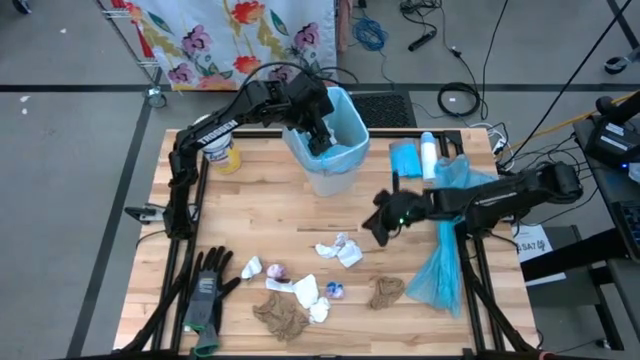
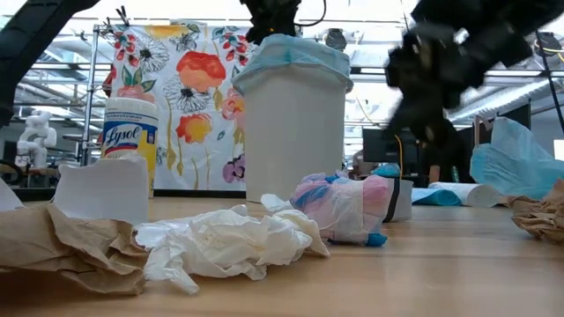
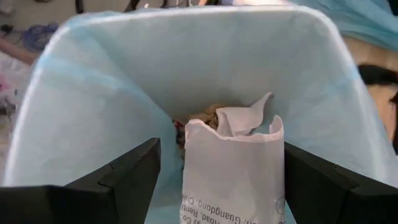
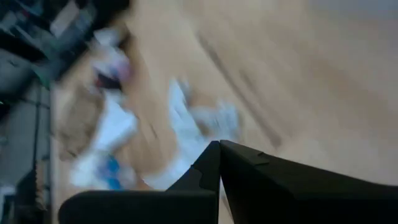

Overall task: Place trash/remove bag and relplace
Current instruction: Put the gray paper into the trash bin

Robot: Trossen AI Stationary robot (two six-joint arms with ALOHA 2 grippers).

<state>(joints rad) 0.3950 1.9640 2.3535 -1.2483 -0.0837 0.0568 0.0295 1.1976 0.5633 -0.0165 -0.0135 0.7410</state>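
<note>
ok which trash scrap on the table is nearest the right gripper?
The white crumpled tissue wad at mid-table, just front-left of the shut right gripper. The other scraps lie farther toward the front edge.

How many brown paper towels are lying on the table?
2: one brown towel at the near edge beside the gloves, another by the blue bag. More may be hidden in the bin.

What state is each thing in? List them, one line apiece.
Trash bin: upright, lined with a blue bag, some trash inside.
White wrapper: between the open left end effector's fingers, over the bin.
Left end effector: open, above the bin.
Right end effector: shut, empty, over the table.
Loose blue bag: crumpled, on the table's right side.
Gloves: lying flat at the left front.
Scraps: scattered on the table.
</note>
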